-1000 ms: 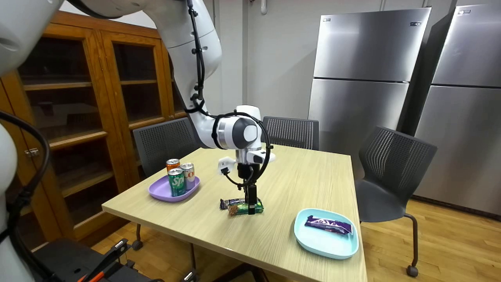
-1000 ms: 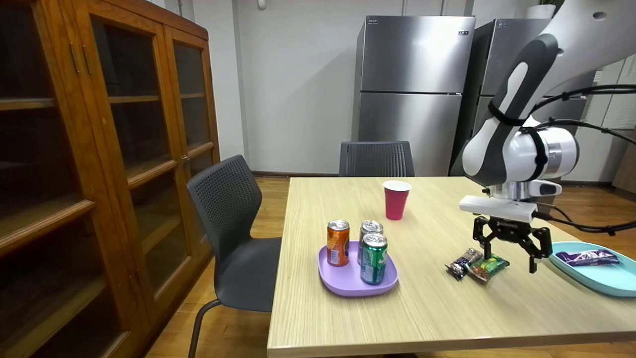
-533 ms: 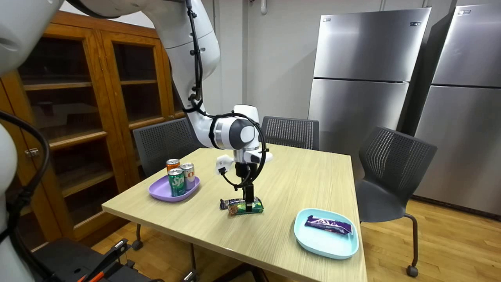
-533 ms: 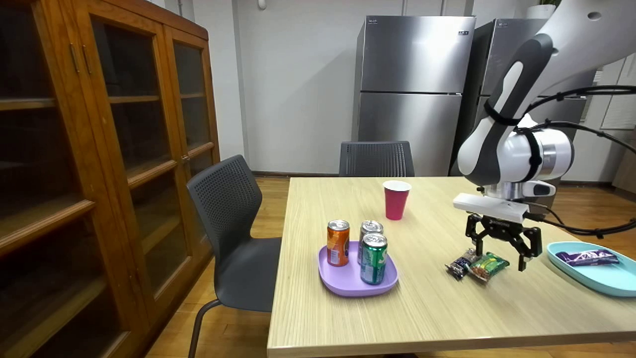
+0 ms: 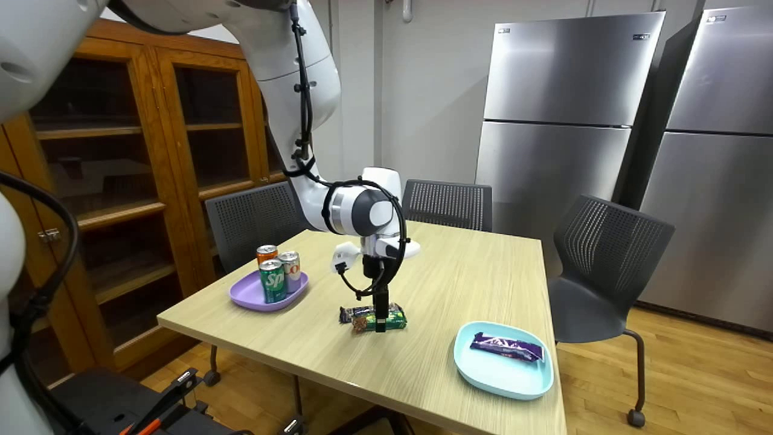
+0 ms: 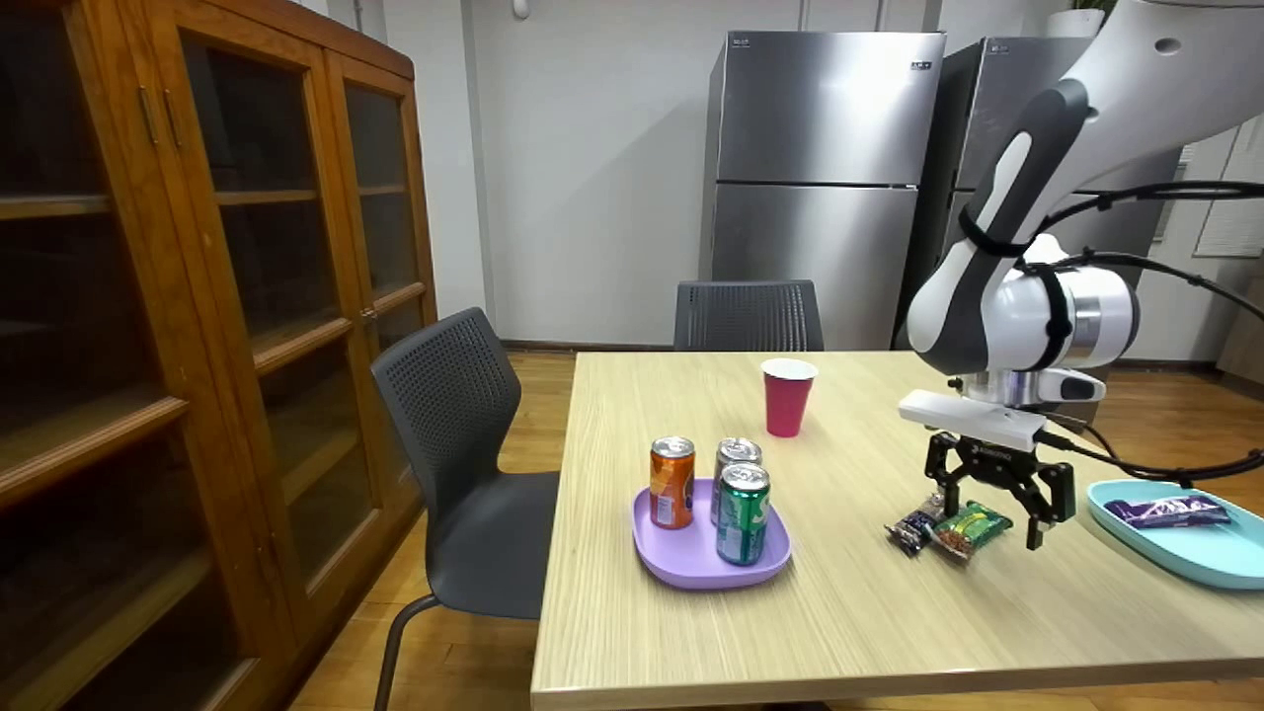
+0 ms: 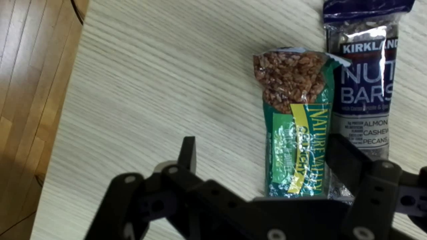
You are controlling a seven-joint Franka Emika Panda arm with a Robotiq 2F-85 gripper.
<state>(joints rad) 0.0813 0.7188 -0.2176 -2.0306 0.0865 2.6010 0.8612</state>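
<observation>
Along the left edge of an exterior view I have the cabinet (image 6: pixel 197 296), wood with glass doors. Next, a dark chair (image 6: pixel 449 405) beside the table (image 6: pixel 671 642).

Then the purple tray (image 6: pixel 681 571), three cans upright in it: orange can (image 6: pixel 671 489) at left, silver can (image 6: pixel 737 450) at the back and partly hidden, green can (image 6: pixel 743 523) in front. Just past them, toward the far side, the cup (image 6: pixel 786 405), pink with a white rim, upright. A fridge (image 6: pixel 815 237) beyond the table's far edge.

Further right, two wrapped bars lie flat, side by side and touching: nut bar (image 6: pixel 914 525), then green bar (image 6: pixel 974 531), printed Nature Valley. From the wrist view their sides swap, and I see a corner of the green wrapper over the nut bar's edge.

My gripper (image 7: pixel 264 150) points down at the bars, jaws spread wide. Wrist view again: one finger (image 7: pixel 188 153) at picture left over the table, well apart from the green bar; the other at picture right, close by the green bar's edge and covering part of the nut bar. Contact with either bar I can't tell.

Right end: blue tray (image 6: pixel 1150 553), purple bar (image 6: pixel 1167 512) lying flat in it.
</observation>
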